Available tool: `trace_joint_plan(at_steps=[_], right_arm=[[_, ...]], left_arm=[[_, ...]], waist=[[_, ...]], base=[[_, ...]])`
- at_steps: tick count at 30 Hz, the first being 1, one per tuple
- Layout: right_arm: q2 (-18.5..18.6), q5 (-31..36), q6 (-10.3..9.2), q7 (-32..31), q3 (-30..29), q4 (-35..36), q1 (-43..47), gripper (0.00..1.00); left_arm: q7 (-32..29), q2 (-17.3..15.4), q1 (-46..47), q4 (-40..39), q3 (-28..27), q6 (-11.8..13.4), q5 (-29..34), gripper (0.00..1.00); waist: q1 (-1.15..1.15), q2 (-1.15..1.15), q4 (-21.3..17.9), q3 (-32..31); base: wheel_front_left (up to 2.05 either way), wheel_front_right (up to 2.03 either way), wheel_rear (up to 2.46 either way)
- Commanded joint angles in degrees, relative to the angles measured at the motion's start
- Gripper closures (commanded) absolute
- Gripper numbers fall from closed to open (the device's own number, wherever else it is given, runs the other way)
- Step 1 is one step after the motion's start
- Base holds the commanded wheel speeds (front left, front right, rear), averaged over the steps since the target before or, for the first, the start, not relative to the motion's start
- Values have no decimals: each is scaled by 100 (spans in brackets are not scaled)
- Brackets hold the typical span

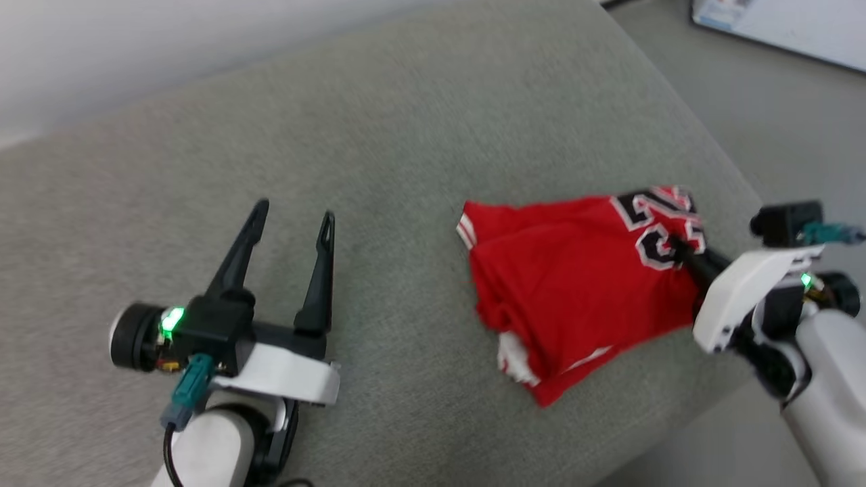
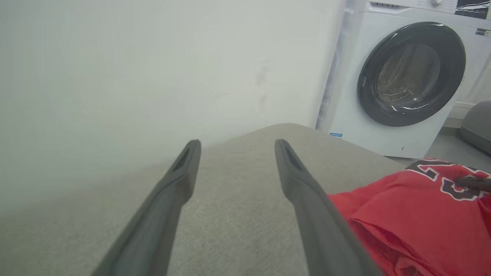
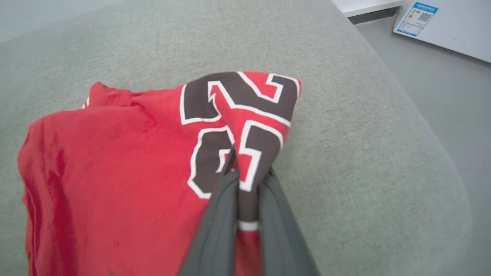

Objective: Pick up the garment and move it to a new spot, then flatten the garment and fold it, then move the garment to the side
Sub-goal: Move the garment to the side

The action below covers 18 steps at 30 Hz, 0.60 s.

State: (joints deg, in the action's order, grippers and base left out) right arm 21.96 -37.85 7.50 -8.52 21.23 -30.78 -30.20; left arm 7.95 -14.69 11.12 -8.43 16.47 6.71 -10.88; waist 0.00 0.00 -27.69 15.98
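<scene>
Pinches the red shirt (image 1: 575, 284) at its lettering with closed right fingers (image 3: 215, 230), near the right edge of the grey cushion (image 1: 406, 135). Holds left fingers (image 2: 165, 207) wide open over it. Beyond: white wall (image 2: 115, 57), washing machine (image 2: 356, 111), grey floor (image 1: 778, 122).

Totals one red garment (image 1: 575, 284), two end effectors, namely left end effector (image 1: 295, 210) and right end effector (image 1: 683, 253), one grey cushion (image 1: 406, 135) and one white washing machine (image 2: 345, 115).
</scene>
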Motion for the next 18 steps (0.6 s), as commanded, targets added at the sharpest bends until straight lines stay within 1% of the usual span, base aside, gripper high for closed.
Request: trace_joint_plan(at_steps=[1, 5, 13, 15, 18], right_arm=[[-54, -25, -2, 65, -26, -50, -177, 100], [-14, -41, -2, 464, -162, -611, -805, 100], [395, -148, -2, 1044, -444, -1665, -2039, 100], [522, -144, -2, 1195, -441, -1854, -2283, 100], [578, -98, -2, 1382, -346, -2154, -2523, 100]], left_arm=[[-16, -41, 114, -31, 0, -12, 36, 0], [-191, -66, 517, -213, 114, -70, 177, 0], [-518, -175, 1242, -624, 282, -190, 466, 0], [-593, -210, 1370, -710, 305, -216, 525, 0], [-680, -260, 1497, -803, 347, -257, 597, 0]], waist=[[0, 0, -377, 549], [0, 0, -248, 981], [0, 0, 109, 1871], [0, 0, 173, 2054], [0, 0, 228, 2265]], base=[[0, 0, 0], [0, 0, 0], [0, 0, 0], [0, 0, 0], [0, 0, 0]])
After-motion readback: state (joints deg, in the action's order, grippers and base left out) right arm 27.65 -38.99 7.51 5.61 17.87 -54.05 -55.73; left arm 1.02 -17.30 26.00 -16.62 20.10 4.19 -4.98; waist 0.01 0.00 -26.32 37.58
